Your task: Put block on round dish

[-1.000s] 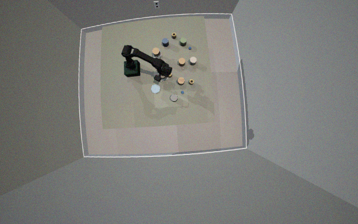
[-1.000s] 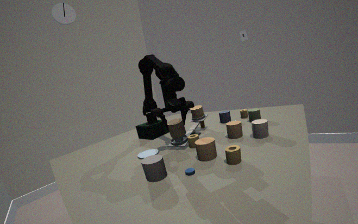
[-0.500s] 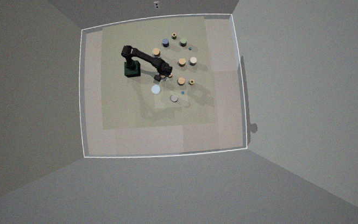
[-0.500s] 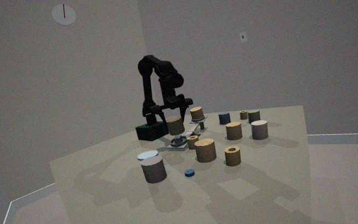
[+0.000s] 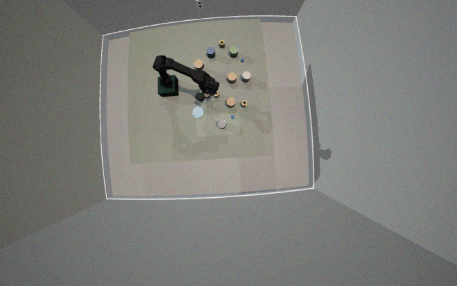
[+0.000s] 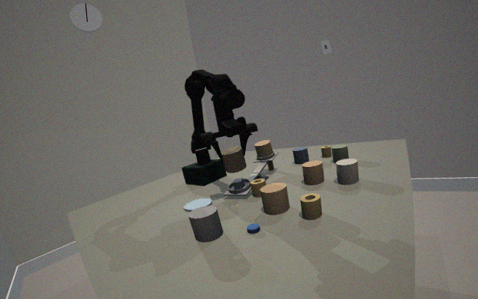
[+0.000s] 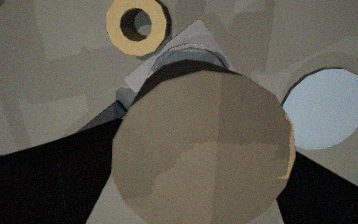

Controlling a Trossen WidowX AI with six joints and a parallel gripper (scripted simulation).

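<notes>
My gripper point(image 6: 233, 152) point(image 7: 197, 138) is shut on a tan cup point(image 6: 233, 162) point(image 7: 205, 170) and holds it upright in the air above the low, near end of the balance point(image 6: 259, 170) point(image 7: 199, 31). Under the raised cup a small dark grey block point(image 6: 238, 182) sits in the ringed holder on that end. In the wrist view the cup hides the block. The other tan cup point(image 5: 198, 64) point(image 6: 264, 149) stands on the raised far end. The pale blue round dish point(image 5: 197, 112) point(image 6: 197, 204) point(image 7: 327, 110) lies beside the balance's low end, bare, not under the held cup.
A yellow ring point(image 5: 216, 94) point(image 6: 257, 188) point(image 7: 111, 25) stands close beside the low end. A grey cylinder point(image 5: 222, 123) point(image 6: 206, 223) stands near the dish. An orange-topped cylinder point(image 5: 230, 101) point(image 6: 274, 198), a second yellow ring point(image 5: 244, 103) point(image 6: 310, 207) and a blue disc point(image 5: 232, 116) point(image 6: 253, 228) are nearby.
</notes>
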